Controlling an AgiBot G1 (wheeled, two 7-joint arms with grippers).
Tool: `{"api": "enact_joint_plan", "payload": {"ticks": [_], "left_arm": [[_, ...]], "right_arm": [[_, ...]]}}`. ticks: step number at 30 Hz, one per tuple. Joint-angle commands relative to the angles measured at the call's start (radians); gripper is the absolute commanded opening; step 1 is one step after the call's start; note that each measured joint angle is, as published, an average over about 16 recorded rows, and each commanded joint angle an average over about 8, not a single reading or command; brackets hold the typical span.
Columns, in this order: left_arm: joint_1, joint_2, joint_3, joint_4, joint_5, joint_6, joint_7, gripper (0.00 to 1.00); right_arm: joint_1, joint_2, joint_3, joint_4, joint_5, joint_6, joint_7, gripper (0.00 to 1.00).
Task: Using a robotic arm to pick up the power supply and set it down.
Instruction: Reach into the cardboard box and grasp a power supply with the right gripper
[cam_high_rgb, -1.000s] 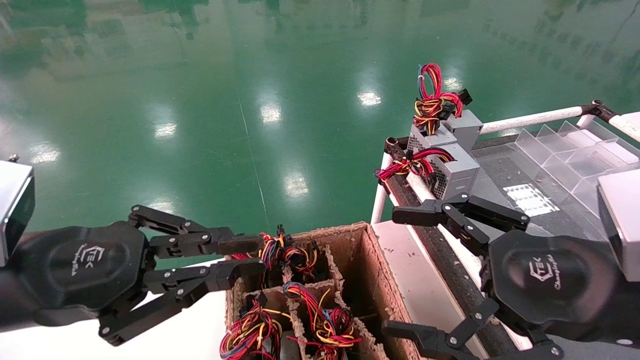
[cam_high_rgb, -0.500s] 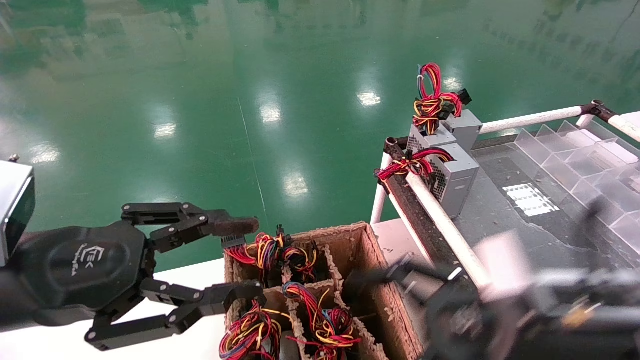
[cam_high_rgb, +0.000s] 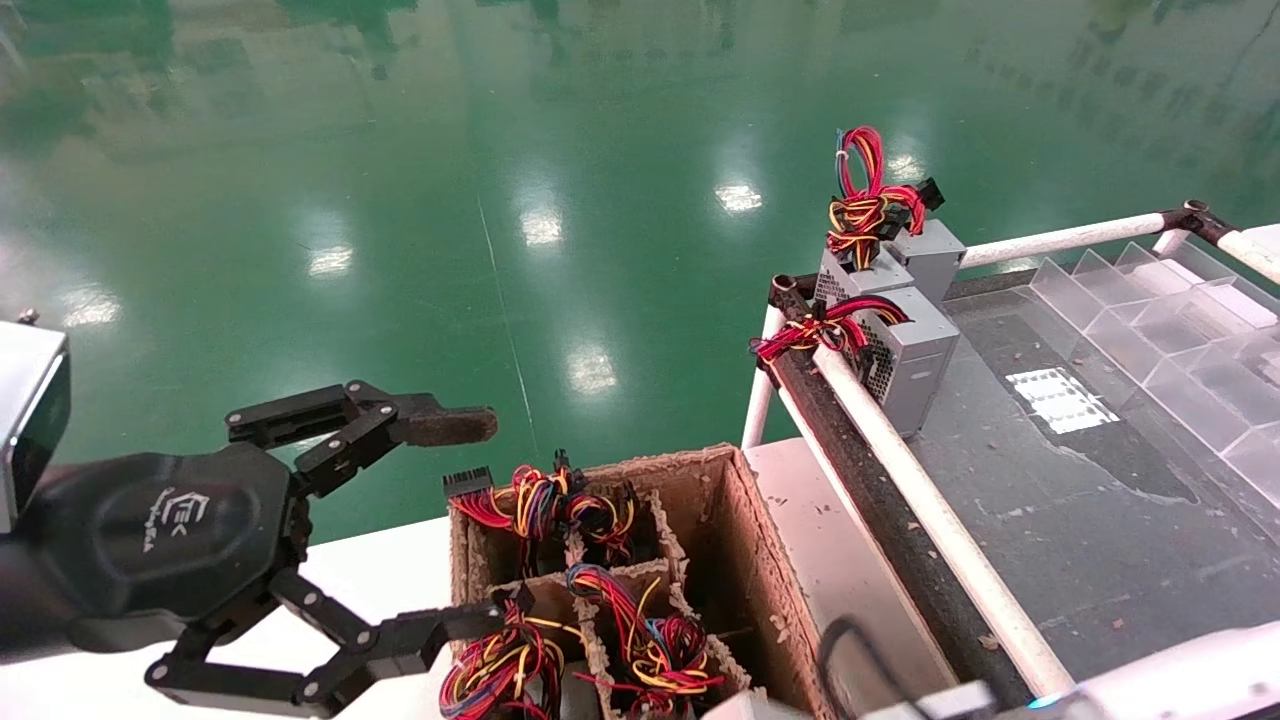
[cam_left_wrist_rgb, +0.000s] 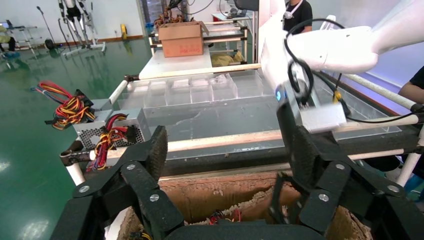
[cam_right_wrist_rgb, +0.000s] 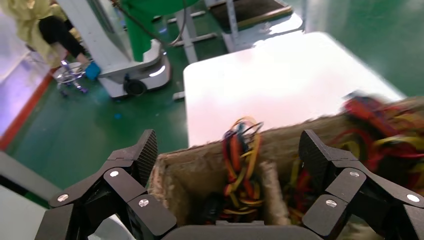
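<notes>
Left of the carton (cam_high_rgb: 735, 520), seen from the head, your left claw (cam_high_rgb: 490, 520) hangs released, its jaws spread wide, only one fingertip reaching the carton's left edge. The right claw does not show from here. Several wire bundles (cam_high_rgb: 640, 650) fill the cells, and you cannot tell from this view which one belongs to the power supply. The risk is taking a neighbour's loops along with it.

From the left wrist, the left claw (cam_left_wrist_rgb: 227, 155) gapes at the carton's rim, with the white right arm (cam_left_wrist_rgb: 325, 50) crossing close above. If both arms work this carton at once, they could strike each other. Two grey boxes (cam_left_wrist_rgb: 107, 127) sit beside the rail (cam_left_wrist_rgb: 200, 145) at the far counter's corner (a careless swing could knock them off).

From the right wrist, the right claw (cam_right_wrist_rgb: 230, 150) is released and empty, jaws wide above a cell. The power supply (cam_right_wrist_rgb: 242, 155) stands down in that cell, with only its orange, yellow and red wires showing. I judge these the likeliest faults:
- closing on wires alone, so the box slips or swings;
- connectors catching the ragged cardboard dividers;
- the carton lifting with the load.
</notes>
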Motion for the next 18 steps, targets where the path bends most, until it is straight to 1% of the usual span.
{"api": "enact_joint_plan", "payload": {"ticks": [1, 2, 3, 10, 18], "left_arm": [[0.0, 0.0, 0.0, 0.0, 0.0, 0.0, 0.0, 1.0], [0.0, 0.0, 0.0, 0.0, 0.0, 0.0, 0.0, 1.0], [0.0, 0.0, 0.0, 0.0, 0.0, 0.0, 0.0, 1.0], [0.0, 0.0, 0.0, 0.0, 0.0, 0.0, 0.0, 1.0], [0.0, 0.0, 0.0, 0.0, 0.0, 0.0, 0.0, 1.0]], "right_arm": [[-0.007, -0.017, -0.017, -0.002, -0.011, 0.001, -0.001, 0.06], [-0.011, -0.025, -0.023, -0.005, -0.016, 0.003, -0.002, 0.01], [-0.013, -0.031, -0.028, -0.007, -0.021, 0.005, -0.003, 0.0], [-0.025, -0.064, -0.051, -0.019, -0.064, 0.035, -0.017, 0.0], [-0.04, -0.075, -0.054, -0.013, -0.096, 0.077, -0.035, 0.0]]}}
